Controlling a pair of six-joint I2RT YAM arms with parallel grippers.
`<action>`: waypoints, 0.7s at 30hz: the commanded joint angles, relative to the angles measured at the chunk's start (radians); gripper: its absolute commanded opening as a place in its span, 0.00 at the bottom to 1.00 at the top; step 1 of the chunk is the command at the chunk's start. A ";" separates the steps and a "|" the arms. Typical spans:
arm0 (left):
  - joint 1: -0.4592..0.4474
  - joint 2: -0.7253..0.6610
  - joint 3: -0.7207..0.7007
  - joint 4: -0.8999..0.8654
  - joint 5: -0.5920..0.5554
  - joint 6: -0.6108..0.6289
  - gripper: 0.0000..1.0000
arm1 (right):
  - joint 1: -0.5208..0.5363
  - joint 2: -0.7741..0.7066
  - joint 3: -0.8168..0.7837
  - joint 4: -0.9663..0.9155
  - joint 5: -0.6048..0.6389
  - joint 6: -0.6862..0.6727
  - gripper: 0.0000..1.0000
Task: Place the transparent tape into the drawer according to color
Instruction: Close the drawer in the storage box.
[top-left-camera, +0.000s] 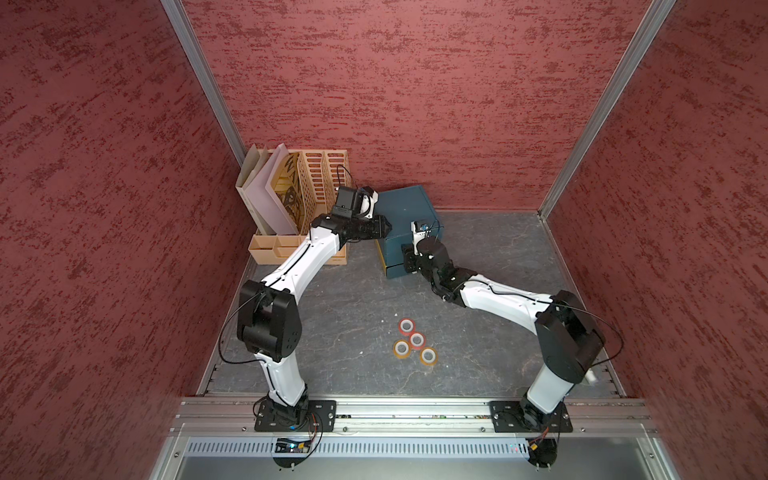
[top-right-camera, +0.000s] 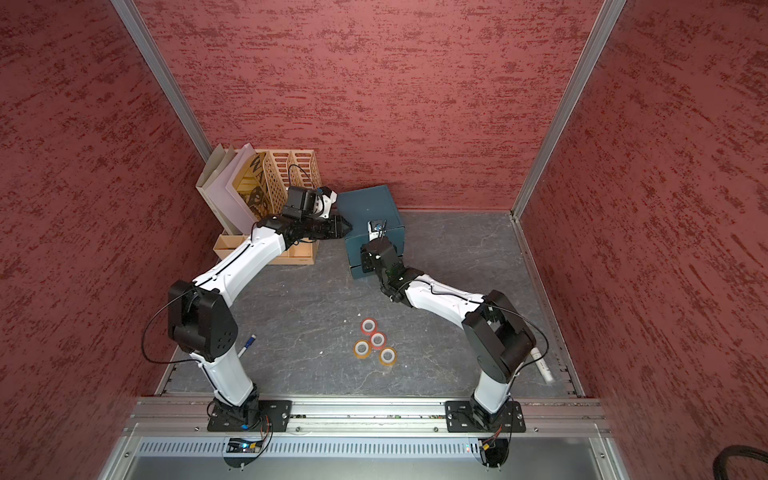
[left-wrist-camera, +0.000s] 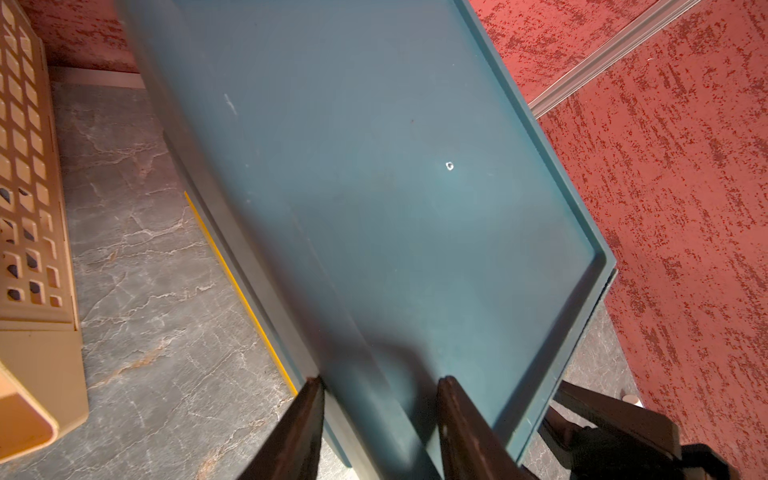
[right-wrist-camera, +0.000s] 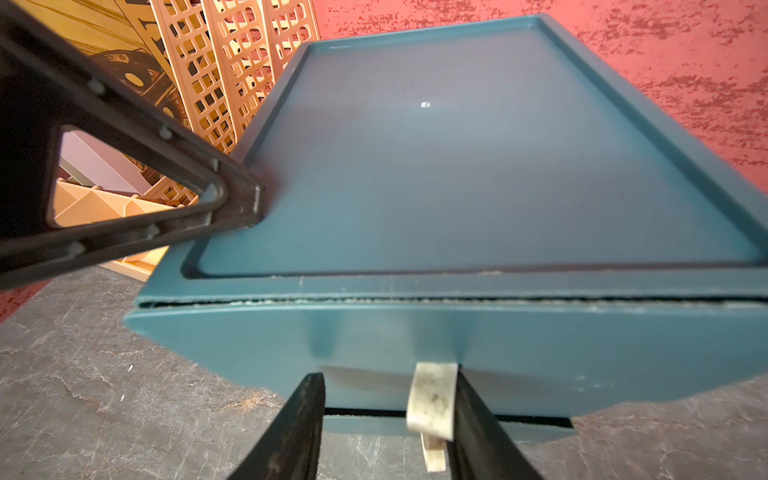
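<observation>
Two arms meet at the blue cabinet (top-left-camera: 405, 203) beside the rack (top-left-camera: 316, 174) at the table's (top-left-camera: 332, 316) far side. Left gripper (left-wrist-camera: 380, 382), jaws apart, rests on the cabinet's top corner. Right gripper (right-wrist-camera: 386, 382), jaws apart, straddles the drawer's (right-wrist-camera: 374, 345) white tab (right-wrist-camera: 432, 399), which touches one finger. Two red rolls (top-left-camera: 407, 326) and two orange rolls (top-left-camera: 402, 348) lie clustered mid-table, well apart from the cabinet.
</observation>
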 joint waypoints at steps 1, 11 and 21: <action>-0.005 0.010 0.018 -0.028 0.038 0.025 0.46 | 0.015 0.018 0.049 0.081 0.018 -0.015 0.50; -0.004 0.007 0.015 -0.029 0.043 0.027 0.46 | 0.016 0.010 0.041 0.067 0.017 -0.006 0.53; 0.000 0.005 0.005 -0.021 0.044 0.030 0.46 | 0.016 -0.117 -0.118 0.003 -0.043 0.136 0.62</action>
